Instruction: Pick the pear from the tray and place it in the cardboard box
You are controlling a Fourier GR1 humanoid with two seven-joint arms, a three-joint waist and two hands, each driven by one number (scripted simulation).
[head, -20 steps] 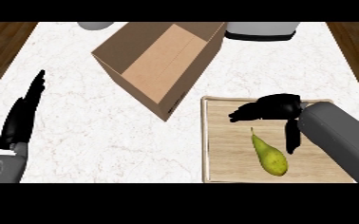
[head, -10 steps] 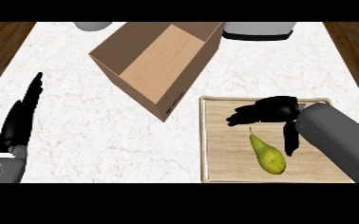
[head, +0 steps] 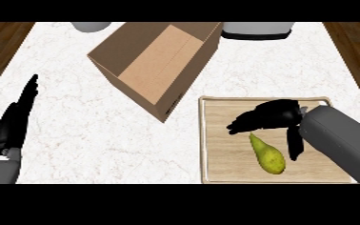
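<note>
The right hand [head: 271, 117] hovers open and empty, the pear [head: 268, 155] just beside its thumb. The pear is likely light, smooth and slippery, so grasp its fat end.

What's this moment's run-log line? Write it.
pear on tray, not held | right hand open by pear's stem | left hand open, left edge

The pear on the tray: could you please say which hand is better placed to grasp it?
Right hand, open beside the pear over the tray; the left hand rests at the far left of the counter.
</note>
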